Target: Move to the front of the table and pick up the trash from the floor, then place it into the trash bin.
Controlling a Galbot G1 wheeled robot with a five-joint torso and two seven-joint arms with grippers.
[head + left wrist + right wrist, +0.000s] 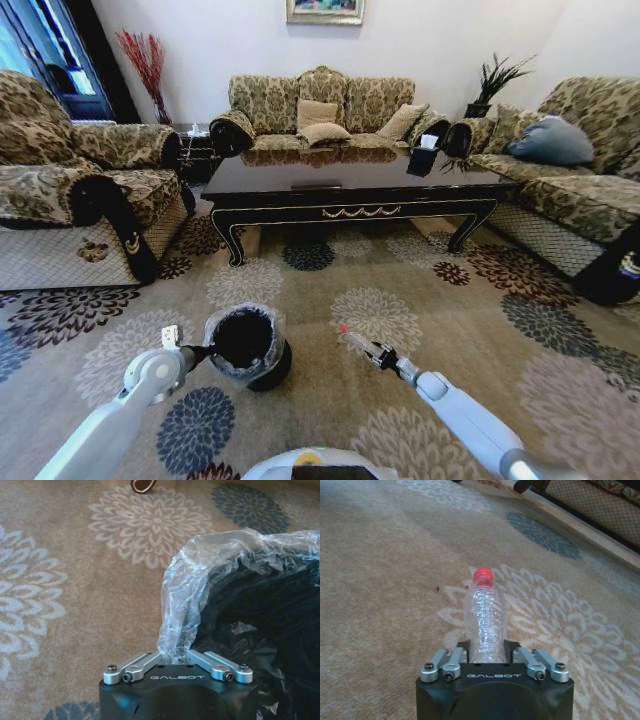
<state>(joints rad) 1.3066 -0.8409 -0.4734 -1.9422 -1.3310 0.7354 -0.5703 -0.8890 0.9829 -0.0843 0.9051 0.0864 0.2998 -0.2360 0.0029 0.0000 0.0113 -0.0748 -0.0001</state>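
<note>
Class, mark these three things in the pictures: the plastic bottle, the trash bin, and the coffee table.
plastic bottle (484, 625): right wrist view, on its ribbed clear body.
trash bin (272, 368): head view, on its black outer wall.
coffee table (300, 178): head view, on its bare glossy top.

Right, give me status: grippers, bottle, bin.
Left gripper shut on bin liner. Right gripper shut on bottle, beside trash bin. Nothing between.

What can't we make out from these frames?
- Inside of the trash bin: head and left wrist views, all dark, contents unreadable.
- Left gripper fingertips: left wrist view, buried in the liner bag.
- Bottle base: right wrist view, hidden inside the right gripper.
</note>
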